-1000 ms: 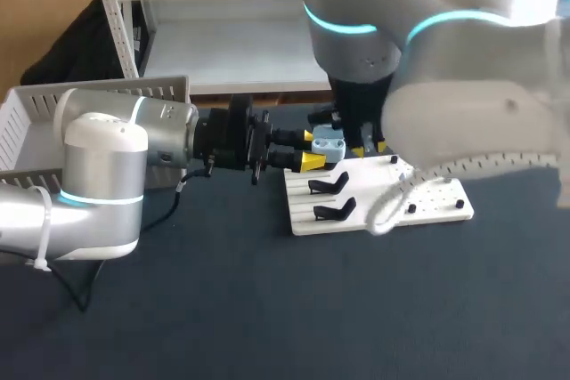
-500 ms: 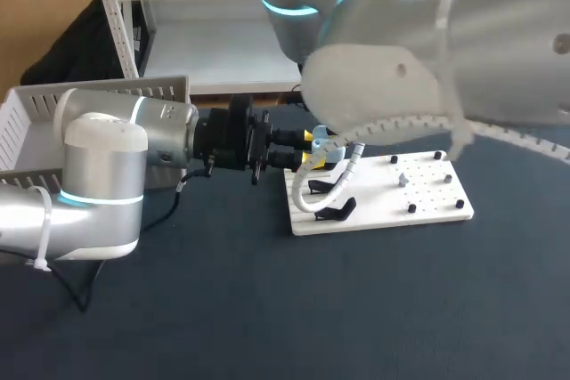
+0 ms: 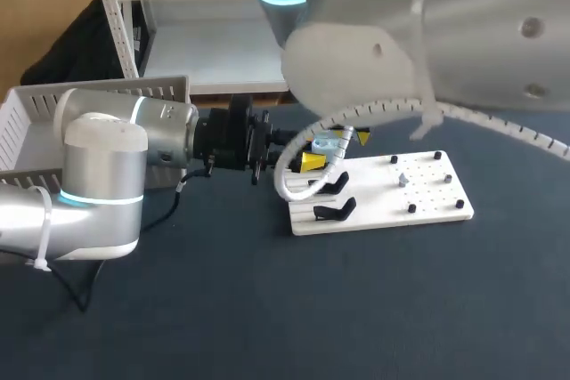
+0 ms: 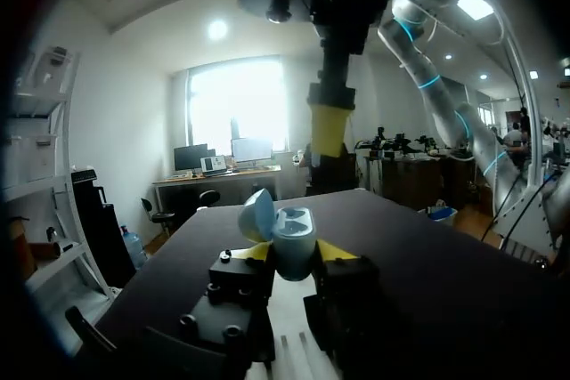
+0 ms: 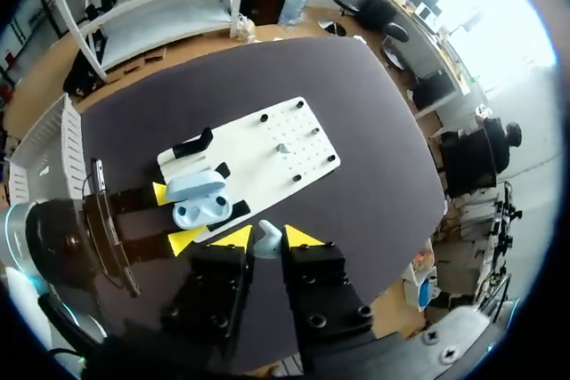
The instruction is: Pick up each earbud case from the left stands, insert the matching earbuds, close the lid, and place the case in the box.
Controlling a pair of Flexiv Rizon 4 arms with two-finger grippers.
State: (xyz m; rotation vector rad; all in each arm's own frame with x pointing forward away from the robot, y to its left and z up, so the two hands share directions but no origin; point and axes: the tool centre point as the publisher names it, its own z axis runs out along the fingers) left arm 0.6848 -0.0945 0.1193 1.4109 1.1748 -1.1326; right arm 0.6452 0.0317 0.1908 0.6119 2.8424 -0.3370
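My left gripper (image 3: 313, 152) is shut on a light blue earbud case (image 3: 328, 144), holding it level just above the back left corner of the white board (image 3: 427, 206). In the left wrist view the case (image 4: 292, 236) sits between the yellow tips with its lid (image 4: 257, 213) hinged open. My right gripper (image 5: 267, 236) hovers over the case (image 5: 200, 202), shut on a small light blue earbud (image 5: 267, 243). A second earbud (image 5: 281, 147) lies on the board among the pegs. Three empty black stands (image 3: 331, 198) line the board's left end.
A white slatted box (image 3: 27, 117) stands at the far left behind my left arm. Short black pegs (image 3: 411, 209) stick up from the board's right half. My right arm's bulk (image 3: 427, 33) crosses above the back of the table.
My right arm has swung left, uncovering the board's right half; its gripper now hangs over the case. My left arm has kept still with the case.
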